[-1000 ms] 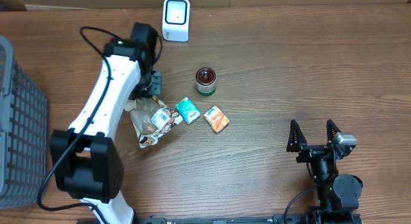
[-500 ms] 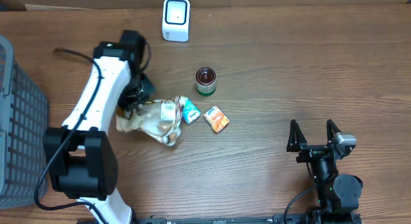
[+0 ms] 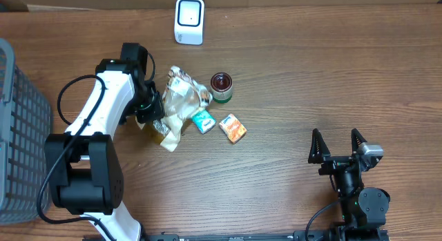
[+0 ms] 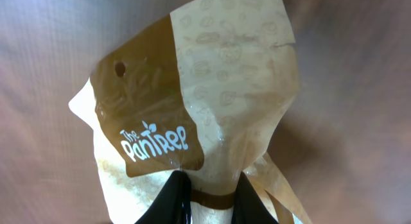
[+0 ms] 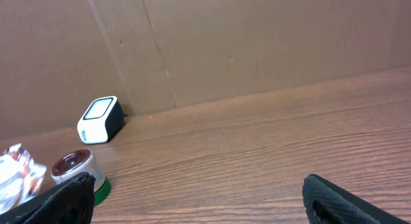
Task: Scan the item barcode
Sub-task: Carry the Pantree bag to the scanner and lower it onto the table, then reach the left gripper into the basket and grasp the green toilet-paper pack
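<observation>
the table (image 3: 311, 82) is brown wood with a fine grain and a dull satin sheen. the bag (image 3: 181, 96) is crinkled film, cream and brown, glossy where light hits it (in the left wrist view it looks almost like waxed paper). the left fingers (image 4: 168, 201) are smooth, glossy black plastic. the left arm (image 3: 102, 106) has a smooth white shell. the scanner (image 3: 189, 20) is shiny white plastic. the can (image 3: 221, 87) has a glossy red top. the basket (image 3: 24, 151) is matt grey mesh. the wall (image 5: 257, 44) is matt cardboard.
</observation>
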